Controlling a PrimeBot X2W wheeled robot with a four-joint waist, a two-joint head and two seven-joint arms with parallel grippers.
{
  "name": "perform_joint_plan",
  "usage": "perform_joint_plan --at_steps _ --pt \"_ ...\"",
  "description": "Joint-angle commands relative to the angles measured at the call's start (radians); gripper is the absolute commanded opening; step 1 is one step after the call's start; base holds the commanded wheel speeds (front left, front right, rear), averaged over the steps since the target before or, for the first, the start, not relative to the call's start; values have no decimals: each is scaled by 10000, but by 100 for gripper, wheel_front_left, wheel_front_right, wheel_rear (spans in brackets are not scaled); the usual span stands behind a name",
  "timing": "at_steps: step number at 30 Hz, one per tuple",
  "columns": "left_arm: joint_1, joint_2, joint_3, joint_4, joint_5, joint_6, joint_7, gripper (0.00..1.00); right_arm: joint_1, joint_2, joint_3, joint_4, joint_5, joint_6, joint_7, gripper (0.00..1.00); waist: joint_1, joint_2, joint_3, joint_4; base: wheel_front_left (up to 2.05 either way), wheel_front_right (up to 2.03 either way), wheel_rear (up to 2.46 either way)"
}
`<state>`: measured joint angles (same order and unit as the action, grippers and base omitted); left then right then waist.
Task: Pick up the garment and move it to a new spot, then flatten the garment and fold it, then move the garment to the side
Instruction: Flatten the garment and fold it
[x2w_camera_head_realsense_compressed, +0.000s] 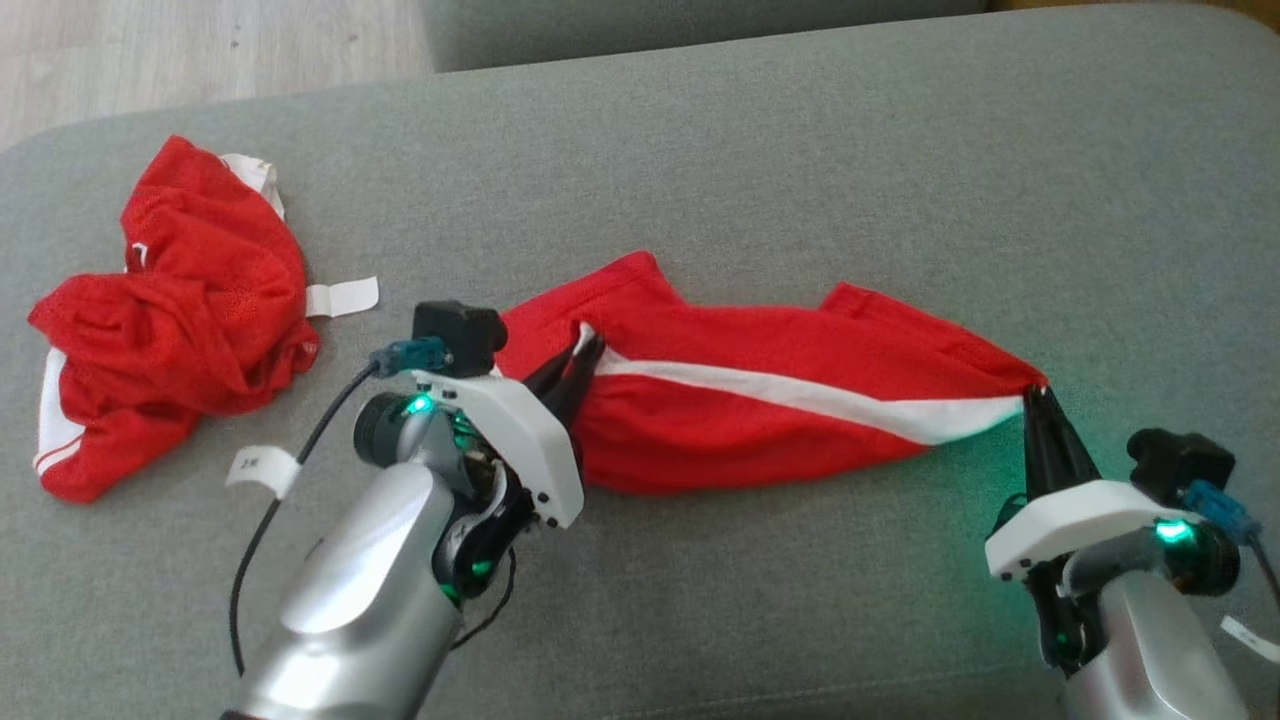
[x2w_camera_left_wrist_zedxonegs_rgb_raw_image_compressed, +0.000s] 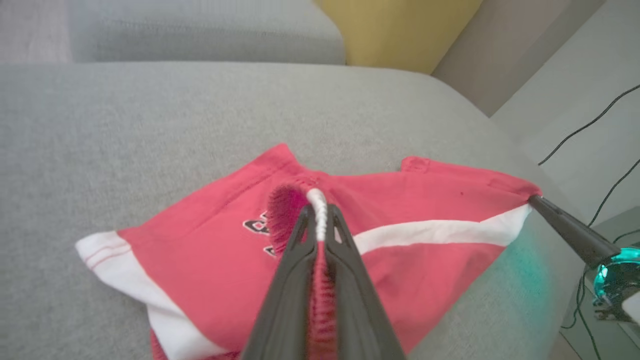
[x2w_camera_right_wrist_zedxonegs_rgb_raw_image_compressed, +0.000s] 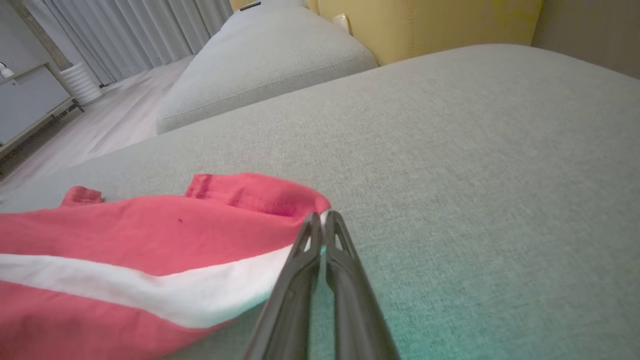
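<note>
The garment (x2w_camera_head_realsense_compressed: 760, 400) is a red pair of shorts with a white diagonal stripe, stretched across the middle of the grey cushion (x2w_camera_head_realsense_compressed: 800, 180). My left gripper (x2w_camera_head_realsense_compressed: 585, 350) is shut on a pinched ridge of the garment (x2w_camera_left_wrist_zedxonegs_rgb_raw_image_compressed: 410, 225) at its left part; in the left wrist view its fingertips (x2w_camera_left_wrist_zedxonegs_rgb_raw_image_compressed: 320, 212) clamp red and white fabric. My right gripper (x2w_camera_head_realsense_compressed: 1035, 392) is shut on the garment's right corner, where the white stripe ends. The right wrist view shows that corner (x2w_camera_right_wrist_zedxonegs_rgb_raw_image_compressed: 300, 200) held between the fingertips (x2w_camera_right_wrist_zedxonegs_rgb_raw_image_compressed: 322, 220).
A second red and white garment (x2w_camera_head_realsense_compressed: 170, 310) lies crumpled at the cushion's left end, with a white label (x2w_camera_head_realsense_compressed: 342, 297) beside it. Another grey cushion (x2w_camera_right_wrist_zedxonegs_rgb_raw_image_compressed: 265, 55) and wooden floor (x2w_camera_head_realsense_compressed: 200, 50) lie beyond. Cables (x2w_camera_left_wrist_zedxonegs_rgb_raw_image_compressed: 590, 125) hang at the right.
</note>
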<state>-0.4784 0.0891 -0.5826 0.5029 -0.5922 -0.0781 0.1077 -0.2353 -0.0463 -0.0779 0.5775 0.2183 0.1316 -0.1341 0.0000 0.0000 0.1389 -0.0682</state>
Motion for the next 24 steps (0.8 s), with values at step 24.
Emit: perform_joint_plan --at_steps 24 --pt "-2708 1421 1301 -3068 854 -188 -3002 0 -4367 -1631 1761 -5172 1075 -9 2225 0 0 0 -1588 173 0 0 0"
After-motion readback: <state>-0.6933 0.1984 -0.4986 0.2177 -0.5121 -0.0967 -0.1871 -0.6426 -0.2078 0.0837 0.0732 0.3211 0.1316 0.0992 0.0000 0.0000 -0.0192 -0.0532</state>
